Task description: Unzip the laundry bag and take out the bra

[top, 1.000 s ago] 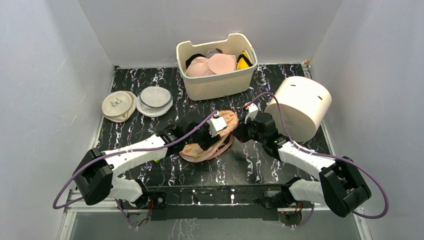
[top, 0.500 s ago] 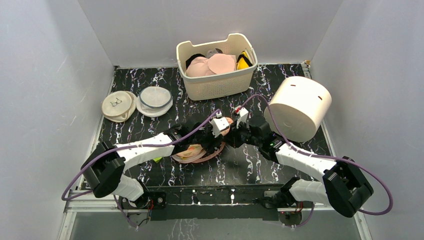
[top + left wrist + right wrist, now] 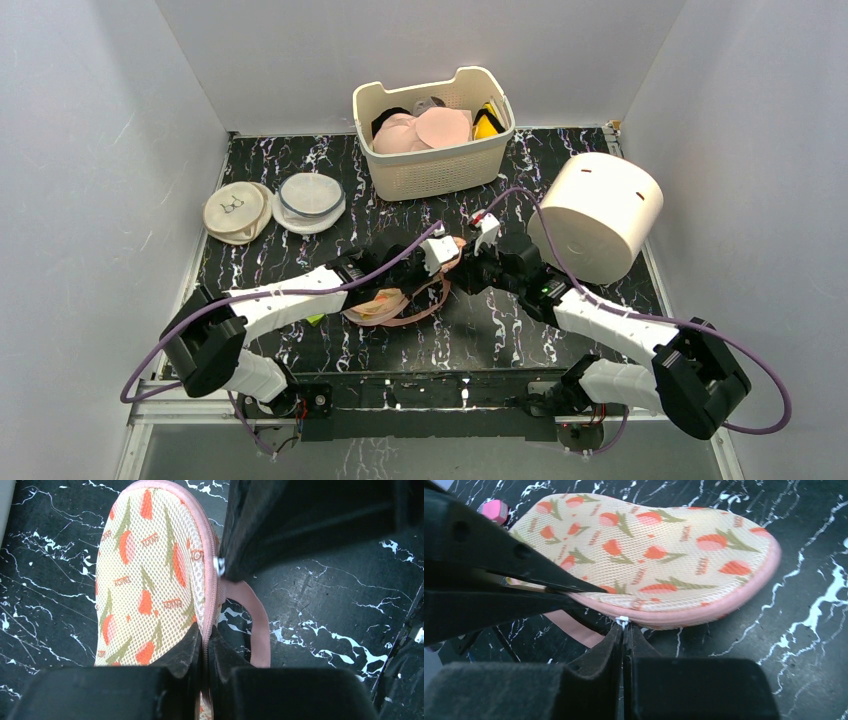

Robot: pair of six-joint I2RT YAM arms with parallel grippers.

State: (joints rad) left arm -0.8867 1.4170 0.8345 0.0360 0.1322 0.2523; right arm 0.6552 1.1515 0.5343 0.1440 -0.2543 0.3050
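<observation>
**A:** Where do things stand?

**B:** The laundry bag point(image 3: 385, 305) lies on the worktop point(image 3: 500, 330) between the two arms, and the stretch of zip in view looks shut. The left end effector point(image 3: 205, 647) is clamped on the bag's pink edging point(image 3: 209, 587). The right end effector point(image 3: 624, 632) is pinched tight on the small white zipper pull point(image 3: 622, 621).

**A:** And the bra?

**B:** It isn't visible. I'd judge it's inside the pouch.

**A:** What could spoil the unzip?

**B:** The pull is tiny and only the fingertips hold it, so a sideways tug could let it slip out. If the left clamp gives on that thin edging, the whole bag would slide along with the pull instead of opening. The soft mesh could also bunch up and jam the slider. The pink loop point(image 3: 257, 620) lies close beside both sets of fingers and might snag one.
</observation>
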